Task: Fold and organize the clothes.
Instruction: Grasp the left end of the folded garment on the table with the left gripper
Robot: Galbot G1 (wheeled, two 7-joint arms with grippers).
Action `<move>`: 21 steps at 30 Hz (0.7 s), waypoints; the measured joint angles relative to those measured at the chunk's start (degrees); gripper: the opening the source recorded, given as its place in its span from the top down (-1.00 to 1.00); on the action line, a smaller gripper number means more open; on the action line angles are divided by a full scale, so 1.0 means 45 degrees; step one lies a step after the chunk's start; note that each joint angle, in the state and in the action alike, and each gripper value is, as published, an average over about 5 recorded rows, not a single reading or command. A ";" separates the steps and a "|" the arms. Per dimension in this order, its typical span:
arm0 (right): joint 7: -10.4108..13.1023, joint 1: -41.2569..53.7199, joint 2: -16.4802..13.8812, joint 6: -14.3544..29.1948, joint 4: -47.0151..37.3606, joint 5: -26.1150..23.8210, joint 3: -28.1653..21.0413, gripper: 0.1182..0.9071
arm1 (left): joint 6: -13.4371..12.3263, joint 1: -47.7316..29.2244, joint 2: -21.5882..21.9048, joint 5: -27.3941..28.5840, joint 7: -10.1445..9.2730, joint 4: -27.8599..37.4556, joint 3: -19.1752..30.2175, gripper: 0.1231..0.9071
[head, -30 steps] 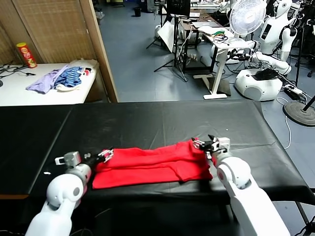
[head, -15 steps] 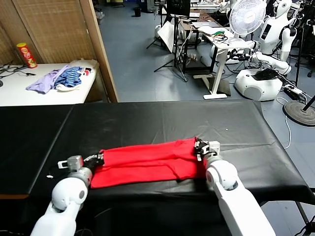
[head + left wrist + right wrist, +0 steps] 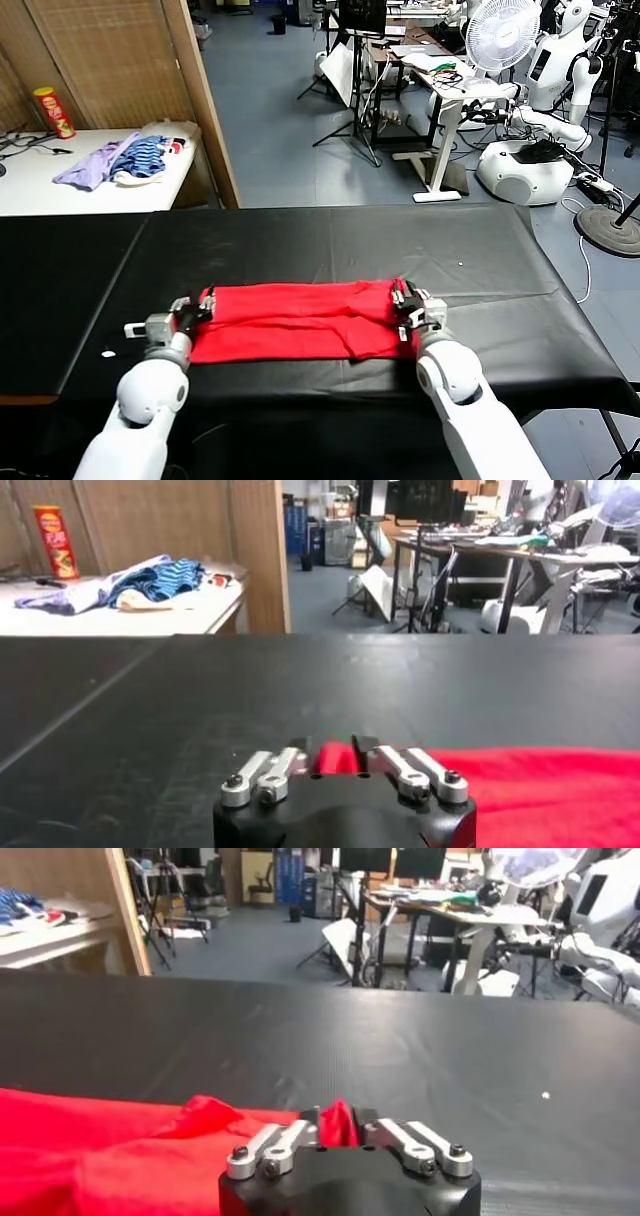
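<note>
Your left gripper (image 3: 333,752) and right gripper (image 3: 338,1118) stand parted at opposite ends of the folded red T-shirt (image 3: 290,320), cloth between fingers, unclamped.

Over the last second we see the red T-shirt (image 3: 295,321) change from a rumpled strip lying slanted near the front edge of the desk (image 3: 330,245) to a flatter, squarer band lying farther back. The left hand (image 3: 190,312) has moved inward and forward along with the shirt's left end, and the right hand (image 3: 408,305) has shifted left to its right end. Both hands' fingers now stand parted, with red cloth between them.
</note>
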 joint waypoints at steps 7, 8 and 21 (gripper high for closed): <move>0.0005 -0.0858 -0.0187 -0.0032 0.1136 0.0455 0.0409 -0.72 | 0.0399 0.0940 -0.0078 -0.1796 -0.0085 -0.0980 -0.0604 -0.71; 0.0014 -0.0938 -0.0182 -0.0047 0.1263 0.0526 0.0434 -0.72 | 0.0456 0.1108 -0.0141 -0.2020 -0.0091 -0.1086 -0.0669 -0.72; -0.0010 -0.1204 -0.0160 -0.0142 0.2254 0.0731 0.0402 -0.72 | 0.0175 0.2365 -0.1192 -0.0997 0.0295 -0.1141 -0.0792 -0.05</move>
